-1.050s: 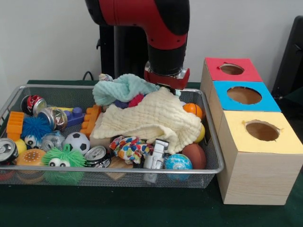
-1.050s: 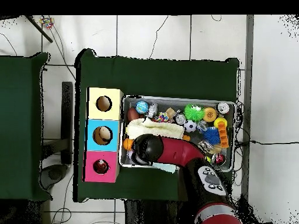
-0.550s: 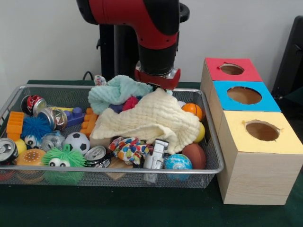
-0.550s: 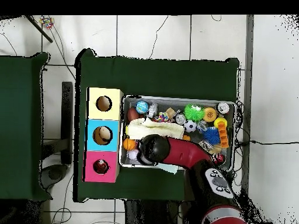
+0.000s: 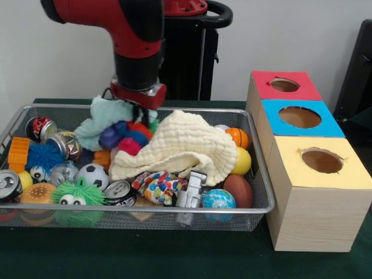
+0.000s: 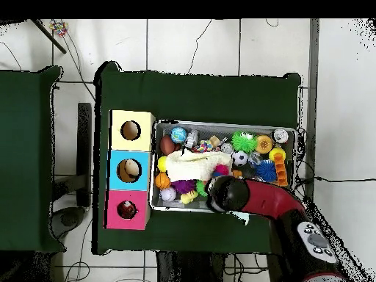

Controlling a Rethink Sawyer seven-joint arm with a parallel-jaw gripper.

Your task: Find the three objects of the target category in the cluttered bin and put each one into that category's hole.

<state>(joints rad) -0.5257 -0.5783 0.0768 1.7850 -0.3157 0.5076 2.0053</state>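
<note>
The wire bin holds a cream cloth spread over its middle. My gripper hangs at the bin's back, left of centre, shut on a mint-green cloth that trails to its left. Just under it lie purple, blue and red pompom-like pieces. Balls show at the right: an orange basketball, a yellow ball, a brown football and a blue globe ball. A soccer ball sits front left. In the overhead view the arm covers the gripper.
Red, blue and yellow boxes with round holes stand right of the bin. Crushed cans, a green fuzzy toy, a blue fuzzy toy, orange blocks and a patterned cloth fill the front and left.
The arm swept left along the bin's back, taking the mint-green cloth with it. That uncovered the purple, blue and red pieces and the yellow ball.
</note>
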